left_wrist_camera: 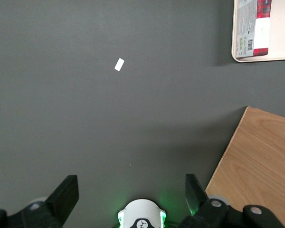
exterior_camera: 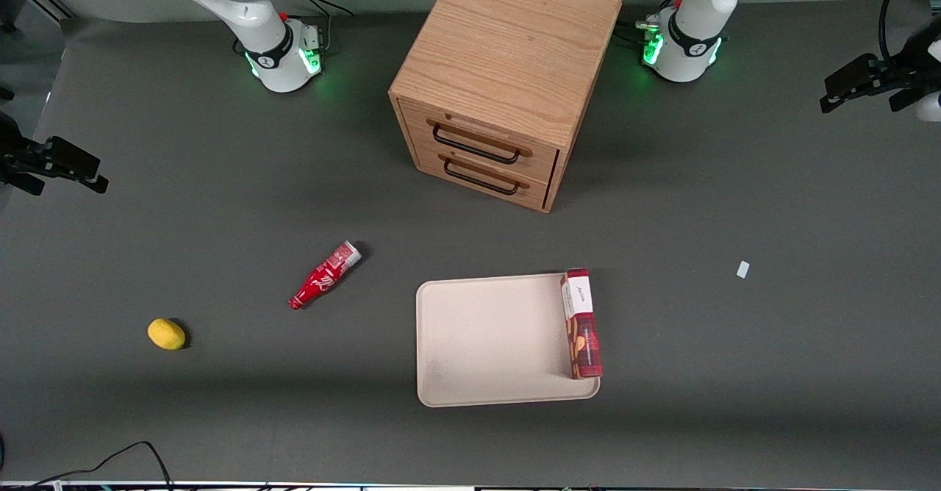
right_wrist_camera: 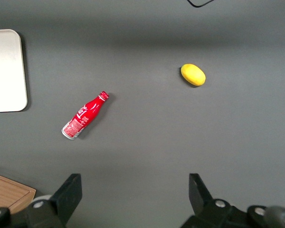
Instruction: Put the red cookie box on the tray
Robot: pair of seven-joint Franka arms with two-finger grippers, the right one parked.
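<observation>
- Red cookie box (exterior_camera: 581, 323): lying on the tray (exterior_camera: 485, 344), along the tray's edge toward the working arm's end of the bench (exterior_camera: 735, 373). Long axis runs toward and away from the front camera, white label end farther from it.
- Pincer (left_wrist_camera: 131, 194): released, fingers spread wide, grasping nothing. Raised at the working arm's end of the bench, near the arm's base and well apart from box and tray.
- Key relation: box lies nearer the front camera than the pincer and toward the bench's middle.
- Judgement: placement looks complete.
- Other items: wooden drawer cabinet (exterior_camera: 500, 79), small red bottle (exterior_camera: 324, 276), lemon (exterior_camera: 166, 334), white scrap (exterior_camera: 742, 270).
</observation>
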